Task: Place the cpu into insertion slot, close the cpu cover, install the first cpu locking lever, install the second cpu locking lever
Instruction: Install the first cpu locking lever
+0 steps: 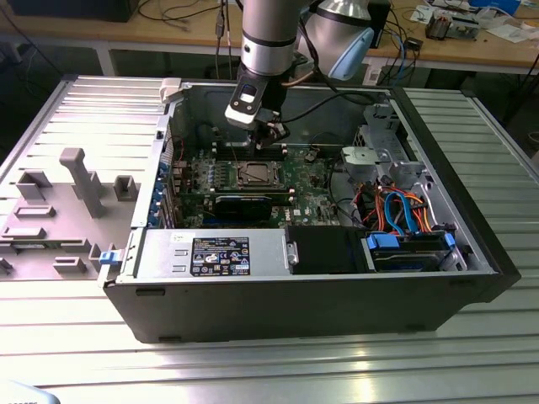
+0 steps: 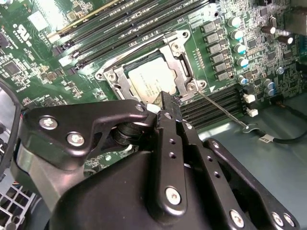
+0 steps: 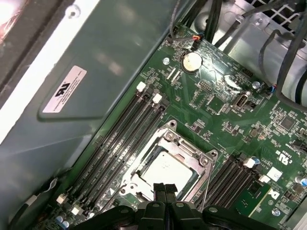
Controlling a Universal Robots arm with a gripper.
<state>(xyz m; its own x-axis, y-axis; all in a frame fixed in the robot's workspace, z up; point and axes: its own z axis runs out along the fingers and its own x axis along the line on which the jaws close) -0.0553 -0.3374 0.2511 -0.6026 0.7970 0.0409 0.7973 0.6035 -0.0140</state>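
The black two-fingered gripper point(image 3: 165, 189) hangs nose-down inside the open black computer case point(image 1: 472, 290), its fingers pressed together with nothing between them, tips just above the square silver-rimmed insertion slot point(image 2: 151, 72). The dull silver-grey cpu point(image 3: 165, 167) lies seated in that slot, framed by the thin silvery cpu cover point(image 3: 199, 160) lying flat around it. A thin wire locking lever point(image 2: 223, 111) runs out from the slot's corner beside the fingers. Long narrow memory slots point(image 3: 122, 139) flank the slot on the green motherboard point(image 3: 225, 103). In the exterior view the silver arm point(image 1: 268, 38) descends almost vertically over the slot.
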